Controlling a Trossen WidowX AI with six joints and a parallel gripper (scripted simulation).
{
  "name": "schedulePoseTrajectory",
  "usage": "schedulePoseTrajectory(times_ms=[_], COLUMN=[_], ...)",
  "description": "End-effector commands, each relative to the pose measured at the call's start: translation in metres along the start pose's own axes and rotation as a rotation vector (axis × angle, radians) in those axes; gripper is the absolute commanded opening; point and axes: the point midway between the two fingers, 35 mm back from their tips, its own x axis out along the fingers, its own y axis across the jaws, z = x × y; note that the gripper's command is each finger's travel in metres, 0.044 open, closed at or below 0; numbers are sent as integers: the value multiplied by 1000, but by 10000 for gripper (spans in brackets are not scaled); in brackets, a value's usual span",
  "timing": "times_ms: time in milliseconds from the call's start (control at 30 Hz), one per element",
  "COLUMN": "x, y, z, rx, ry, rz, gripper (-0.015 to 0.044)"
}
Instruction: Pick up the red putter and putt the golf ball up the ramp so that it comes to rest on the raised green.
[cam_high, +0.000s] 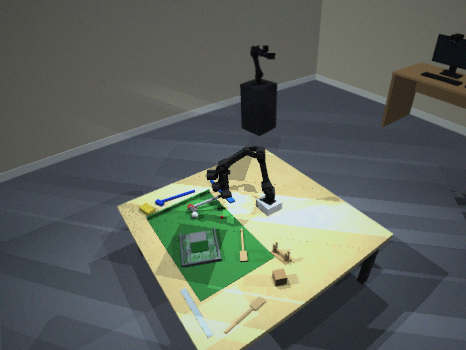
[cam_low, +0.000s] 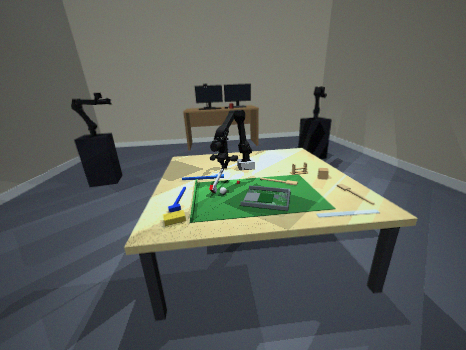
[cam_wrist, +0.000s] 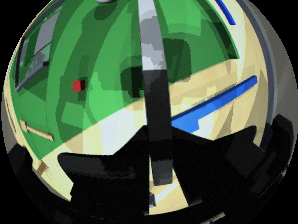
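A: Any writing or brand marks anywhere?

B: None that can be read; everything is too small or blurred.

A: Then the surface, nearest first?

B: A wooden bench (cam_low: 260, 232) on dark legs, standing on a grey floor (cam_low: 75, 280). At its near edge lie a pale ruler (cam_low: 348, 214) and a yellow block (cam_low: 174, 217), with a blue tool (cam_low: 177, 199) just behind the block. A green mat (cam_low: 220, 205) covers the middle.

A: Does anything hold something?

B: A grey framed tray (cam_low: 266, 198) sits on the mat, with a raised green patch (cam_low: 266, 197) inside it.

A: And the ball?

B: The white golf ball (cam_low: 223, 190) rests on the mat, just beside the red head of the putter (cam_low: 216, 182). The putter's grey shaft slants up into the gripper (cam_low: 221, 166), which is pinching it near the top.

A: Farther back?

B: A small wooden box (cam_low: 323, 173) and a little wooden rack (cam_low: 299, 168) toward the right side, then a desk (cam_low: 220, 120) with two monitors (cam_low: 223, 94) against the back wall (cam_low: 200, 50)
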Motion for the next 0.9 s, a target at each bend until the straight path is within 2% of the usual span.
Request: schedulePoseTrajectory(times_ms=[0,367,733,867], x=[0,1,1,0], y=[-14,-21,106,114], z=[2,1,4,3], rx=[4,9,3,2], ry=[-10,-7,-13,-13], rz=[-7,-5,2,2], gripper=[0,0,0,0])
